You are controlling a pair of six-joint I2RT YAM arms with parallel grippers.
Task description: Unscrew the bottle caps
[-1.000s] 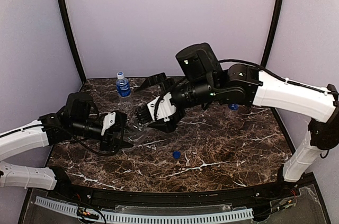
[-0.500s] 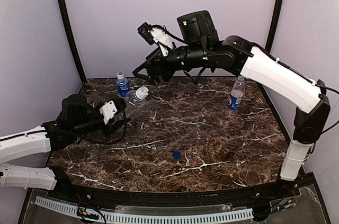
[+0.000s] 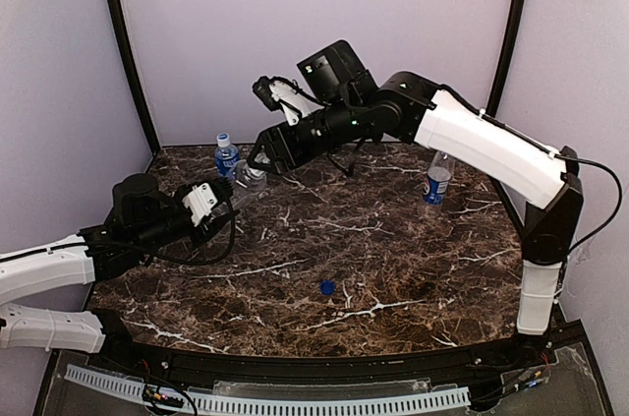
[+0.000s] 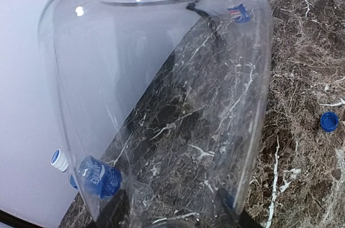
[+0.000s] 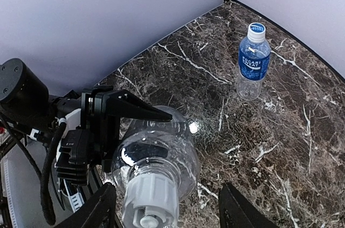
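My left gripper (image 3: 218, 208) is shut on the unlabelled clear bottle (image 3: 239, 192), holding it tilted with its neck up and to the right. That bottle (image 4: 161, 104) fills the left wrist view between the fingers (image 4: 116, 212). Its white cap (image 5: 151, 201) sits between the jaws of my right gripper (image 5: 168, 190), which stand open on either side without touching it. The right gripper (image 3: 257, 162) hangs just above the cap (image 3: 255, 177). A blue-labelled bottle (image 5: 253, 61) with a white cap stands upright behind. The Pepsi bottle (image 3: 437, 178) stands at the right rear.
A loose blue cap (image 3: 327, 287) lies on the marble table (image 3: 413, 259) near the middle front, also seen as a blue cap (image 4: 329, 121) in the left wrist view. Purple walls close the back and sides. The blue-labelled bottle (image 3: 227, 155) stands close to both grippers.
The right arm swung over to the bottle's cap, its jaws narrowing. The left arm lifted and tilted the clear bottle up toward it.
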